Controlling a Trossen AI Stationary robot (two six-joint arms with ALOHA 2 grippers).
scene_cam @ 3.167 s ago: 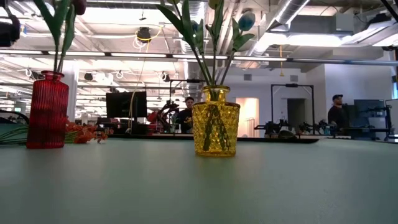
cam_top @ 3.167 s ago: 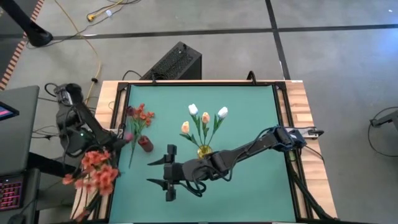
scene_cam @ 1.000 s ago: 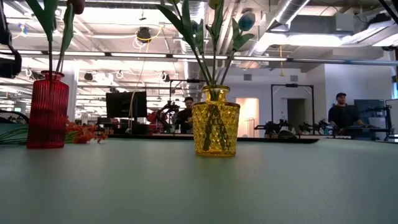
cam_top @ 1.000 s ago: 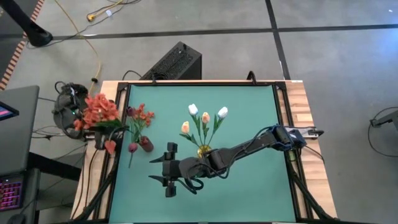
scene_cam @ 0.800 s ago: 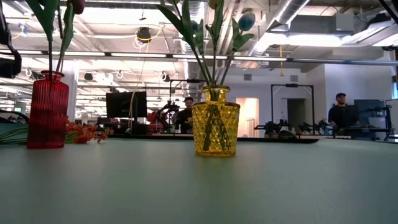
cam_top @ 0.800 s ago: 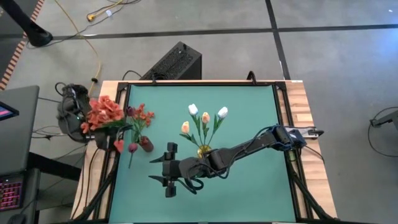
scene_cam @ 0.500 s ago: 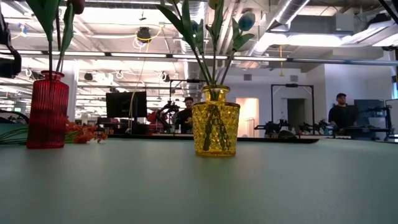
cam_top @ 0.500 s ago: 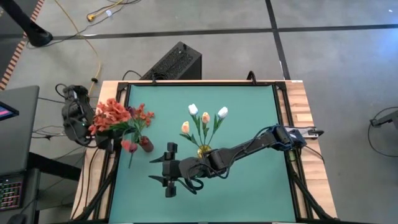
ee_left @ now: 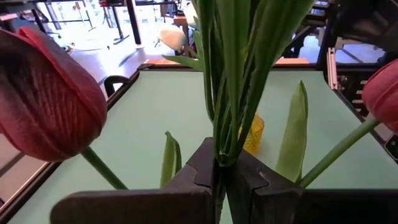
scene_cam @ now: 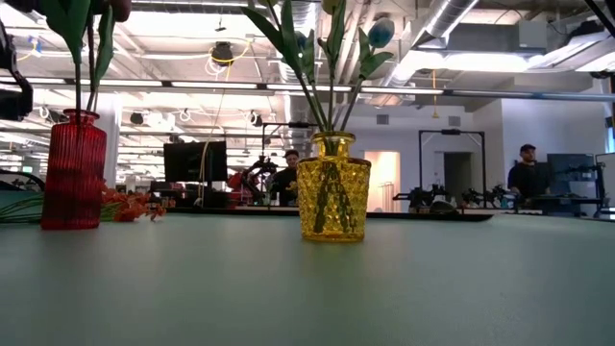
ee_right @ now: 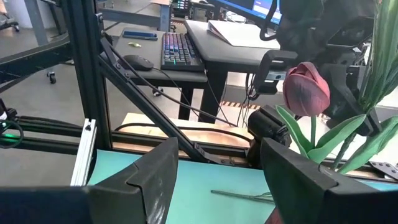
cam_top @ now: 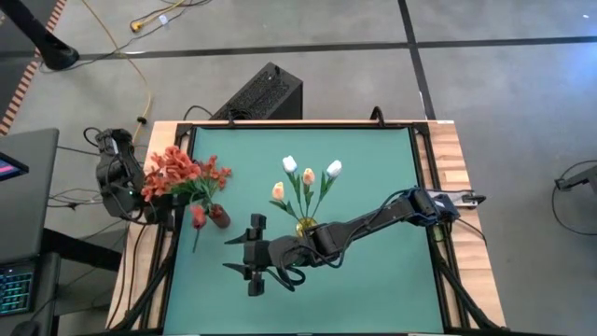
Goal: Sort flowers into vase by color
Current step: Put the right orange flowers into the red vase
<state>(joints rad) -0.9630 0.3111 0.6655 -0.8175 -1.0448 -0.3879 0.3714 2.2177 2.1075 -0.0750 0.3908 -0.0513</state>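
Clamping a bunch of red flowers (cam_top: 177, 173) by the stems: left end effector (ee_left: 225, 180), fingers closed, just left of red vase (cam_top: 218, 216). Idling partly open, holding nothing: right end effector (cam_top: 250, 266), near yellow vase (cam_top: 306, 227) with tulips (cam_top: 307, 174) on counter (cam_top: 373, 280).

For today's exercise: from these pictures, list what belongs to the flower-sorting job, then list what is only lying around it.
Part of the job:
- red flower bunch, clamped by the left gripper
- red vase
- yellow vase holding the tulips
- right gripper, open over the mat

Just lying about:
- black box behind the table
- keyboard on a desk
- yellow cable on the floor
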